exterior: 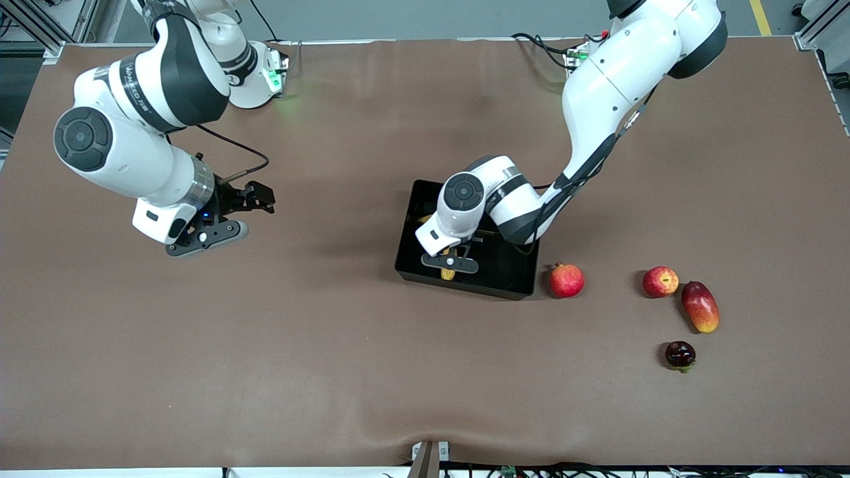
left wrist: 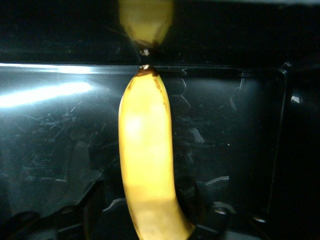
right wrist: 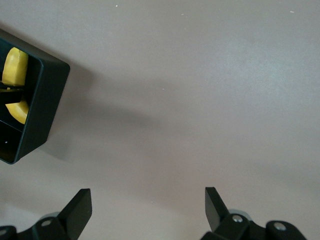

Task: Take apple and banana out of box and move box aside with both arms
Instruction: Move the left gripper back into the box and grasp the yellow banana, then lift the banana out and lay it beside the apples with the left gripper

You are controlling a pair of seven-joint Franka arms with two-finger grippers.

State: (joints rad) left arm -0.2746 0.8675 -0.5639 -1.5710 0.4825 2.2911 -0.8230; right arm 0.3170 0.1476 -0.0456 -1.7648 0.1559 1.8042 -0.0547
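Where the black box [exterior: 514,282] sits near the middle of the table [exterior: 332,372], we find the banana [left wrist: 147,165] inside it, lying on the glossy floor with its dark tip close to one wall, which mirrors it. Our left gripper [exterior: 451,260] is down inside the box at the banana, but its fingers are not yet closed on the fruit. Just beside the box, toward the left arm's end of the table, a round red fruit [exterior: 566,280] rests on the cloth, and past it lies the red apple with yellow patches [exterior: 660,281]. Close by the apple is a long red and yellow fruit [exterior: 700,306], with a small dark red fruit [exterior: 680,354] nearer the front camera. Our right gripper [exterior: 255,198] waits over bare table toward the right arm's end, its fingers spread wide and holding nothing. White lettering on that arm's black band is too small for us to read.
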